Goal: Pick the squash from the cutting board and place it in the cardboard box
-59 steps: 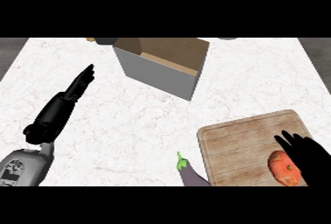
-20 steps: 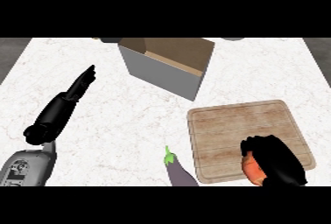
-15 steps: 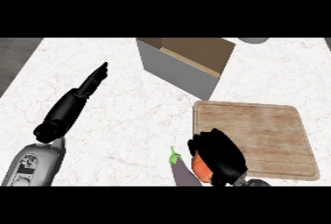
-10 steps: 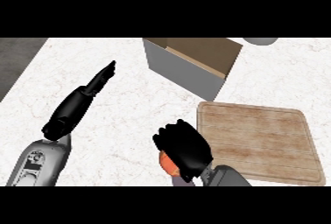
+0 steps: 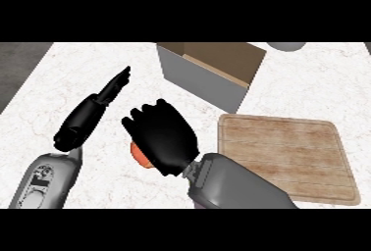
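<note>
The right hand (image 5: 165,139) sits at the middle of the frame, over the bare bench (image 5: 80,63), its fingers curled down round the squash (image 5: 138,154). Only an orange sliver of the squash shows, at the hand's lower left edge; the rest is hidden under the palm and fingers. Half a second ago the hand and squash were lower in the frame, close to the left edge of the cutting board (image 5: 290,152). They have since travelled up and to the left, so the squash is now well clear of the board and nearer the cardboard box (image 5: 206,81), though still below and left of it and not over its opening. The right forearm (image 5: 235,186) slants in from the lower edge and covers the board's lower left corner.

The board lies at the right of the frame with nothing on it. The box stands at the upper middle, its open top facing up, just above the board's upper left corner.

The left hand (image 5: 91,115) rests at the left of the frame as before, fingers straight and pointing toward the upper right, holding nothing.
</note>
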`<state>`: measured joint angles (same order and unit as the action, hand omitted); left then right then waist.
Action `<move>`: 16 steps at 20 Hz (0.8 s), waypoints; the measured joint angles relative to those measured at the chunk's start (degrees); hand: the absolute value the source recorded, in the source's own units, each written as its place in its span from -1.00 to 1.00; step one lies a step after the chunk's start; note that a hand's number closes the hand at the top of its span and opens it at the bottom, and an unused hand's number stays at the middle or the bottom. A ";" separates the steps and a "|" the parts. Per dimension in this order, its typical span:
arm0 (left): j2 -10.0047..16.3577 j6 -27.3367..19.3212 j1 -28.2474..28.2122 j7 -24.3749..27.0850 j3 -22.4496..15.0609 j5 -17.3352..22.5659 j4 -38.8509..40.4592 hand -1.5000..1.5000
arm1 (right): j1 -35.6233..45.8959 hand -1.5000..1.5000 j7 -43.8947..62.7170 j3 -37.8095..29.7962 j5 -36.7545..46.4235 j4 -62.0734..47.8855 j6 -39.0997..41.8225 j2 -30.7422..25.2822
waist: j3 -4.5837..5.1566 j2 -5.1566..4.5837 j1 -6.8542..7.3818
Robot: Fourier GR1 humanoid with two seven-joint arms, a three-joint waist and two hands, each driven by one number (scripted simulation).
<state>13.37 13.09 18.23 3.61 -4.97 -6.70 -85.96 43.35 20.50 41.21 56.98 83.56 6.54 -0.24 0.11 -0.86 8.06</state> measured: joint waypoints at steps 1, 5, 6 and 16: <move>0.01 -0.16 -0.34 0.51 0.11 -0.15 0.37 0.00 | 1.63 1.00 2.12 -0.60 -1.26 -0.34 -1.79 0.05 | 0.01 0.02 -0.26; 0.26 -0.10 0.17 0.23 0.71 0.02 0.75 0.00 | 8.24 1.00 11.29 -4.15 -5.63 -3.27 -8.47 0.16 | 0.03 0.12 -0.90; 0.28 -0.20 -0.28 0.63 0.75 -0.10 0.89 0.00 | 10.31 1.00 13.53 -5.05 -6.51 -4.58 -9.61 0.18 | 0.04 0.15 -1.12; 0.97 -0.32 -0.49 0.32 2.30 -0.03 0.64 0.00 | 28.64 1.00 20.80 -12.50 -14.22 -26.78 -22.43 0.22 | 0.03 0.01 -3.17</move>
<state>14.34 12.77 17.74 3.93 -2.68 -6.73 -85.32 71.99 41.31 28.71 42.76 56.78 -15.89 -0.02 0.14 -0.84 4.90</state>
